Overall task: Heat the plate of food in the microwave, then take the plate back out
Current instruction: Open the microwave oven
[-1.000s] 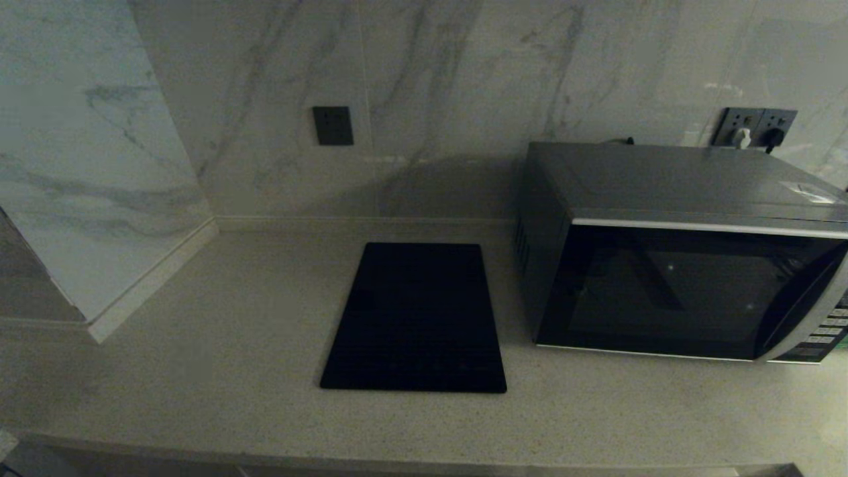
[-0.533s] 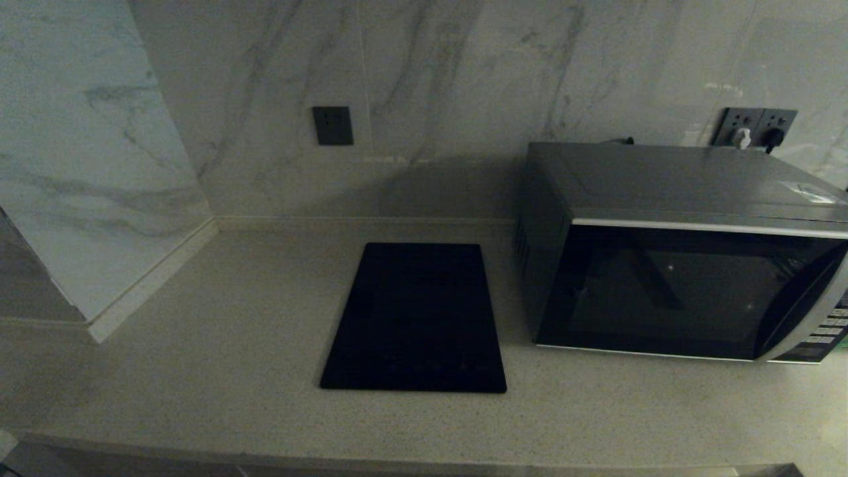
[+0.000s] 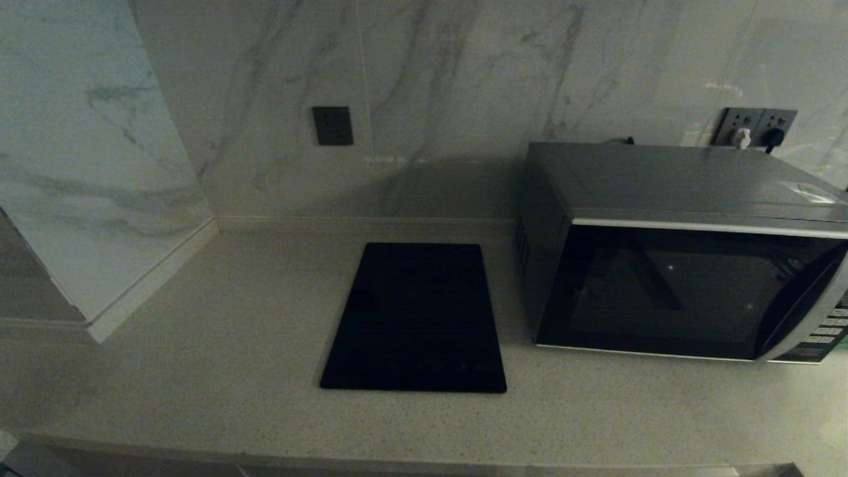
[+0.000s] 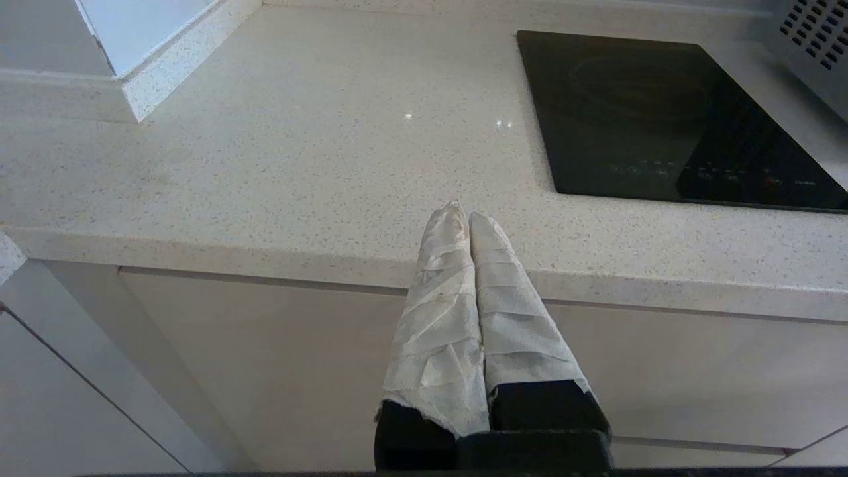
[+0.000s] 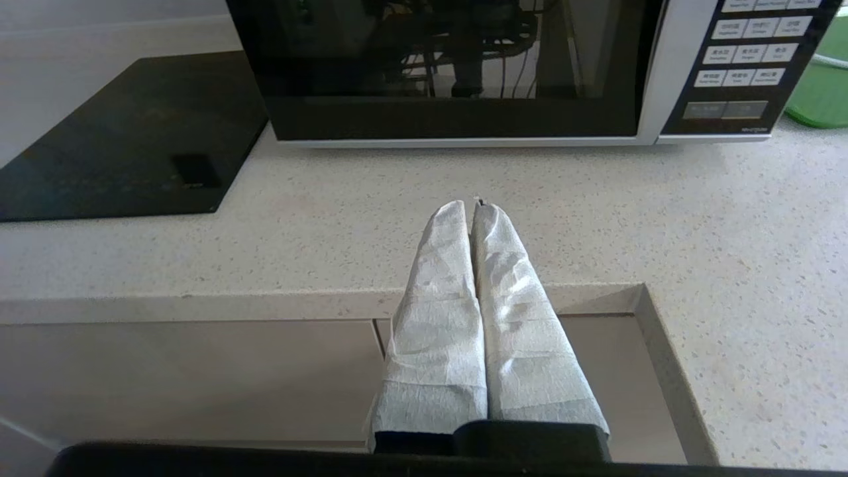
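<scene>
The microwave [image 3: 682,265] is sitting shut on the counter [image 3: 199,371], beside a black slab [image 3: 414,318]. The left gripper [image 4: 462,218] and right gripper [image 5: 467,212] are hanging low by the counter's edge — fingers pressed together, holding nothing. The plate of food is not showing anywhere — nothing can be made out behind the dark door. Opening it gently looks like the first job.

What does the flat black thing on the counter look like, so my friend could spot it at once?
Start at the microwave, the big silver-grey box with a black glass door on the counter's right side. Just to its left, the black slab lies flat on the pale speckled countertop. It is a thin, glossy rectangle flush with the counter, with a faint row of touch markings along its front edge.
</scene>
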`<state>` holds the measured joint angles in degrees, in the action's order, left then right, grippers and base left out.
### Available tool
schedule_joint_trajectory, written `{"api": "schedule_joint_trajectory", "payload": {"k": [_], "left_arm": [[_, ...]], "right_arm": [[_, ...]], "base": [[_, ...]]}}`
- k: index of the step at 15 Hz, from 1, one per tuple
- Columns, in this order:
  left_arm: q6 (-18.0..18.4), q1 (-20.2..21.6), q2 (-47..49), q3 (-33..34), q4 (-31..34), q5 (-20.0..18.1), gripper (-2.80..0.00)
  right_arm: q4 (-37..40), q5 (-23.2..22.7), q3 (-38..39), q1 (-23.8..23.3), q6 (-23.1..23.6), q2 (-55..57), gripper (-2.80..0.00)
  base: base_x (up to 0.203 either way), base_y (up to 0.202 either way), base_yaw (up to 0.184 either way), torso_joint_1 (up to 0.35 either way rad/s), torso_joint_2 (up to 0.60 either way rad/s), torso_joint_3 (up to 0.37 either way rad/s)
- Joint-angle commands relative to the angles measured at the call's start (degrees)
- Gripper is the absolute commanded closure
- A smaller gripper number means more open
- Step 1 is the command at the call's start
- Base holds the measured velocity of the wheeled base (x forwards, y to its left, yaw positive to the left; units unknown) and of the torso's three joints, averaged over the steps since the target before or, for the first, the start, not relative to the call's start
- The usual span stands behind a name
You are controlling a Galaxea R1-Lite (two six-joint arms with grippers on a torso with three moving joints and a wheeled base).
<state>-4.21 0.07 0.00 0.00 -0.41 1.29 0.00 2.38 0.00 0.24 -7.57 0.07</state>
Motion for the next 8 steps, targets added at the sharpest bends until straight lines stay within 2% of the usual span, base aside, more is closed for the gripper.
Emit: {"api": "schedule_joint_trajectory", "payload": {"k": [1, 5, 8], "left_arm": [[0.0, 0.0, 0.1, 0.0, 0.0, 0.0, 0.0], [0.0, 0.0, 0.0, 0.0, 0.0, 0.0, 0.0], [0.0, 0.0, 0.1, 0.0, 0.0, 0.0, 0.0]], "right_arm": [[0.0, 0.3, 0.1, 0.0, -0.3, 0.0, 0.0], [-0.4, 0.3, 0.1, 0.0, 0.3, 0.0, 0.0], [0.1, 0.5, -4.1, 0.0, 0.4, 0.0, 0.0]], "base": [[0.0, 0.0, 0.0, 0.0, 0.0, 0.0], [0.0, 0.0, 0.0, 0.0, 0.0, 0.0], [0.0, 0.0, 0.0, 0.0, 0.0, 0.0]]}}
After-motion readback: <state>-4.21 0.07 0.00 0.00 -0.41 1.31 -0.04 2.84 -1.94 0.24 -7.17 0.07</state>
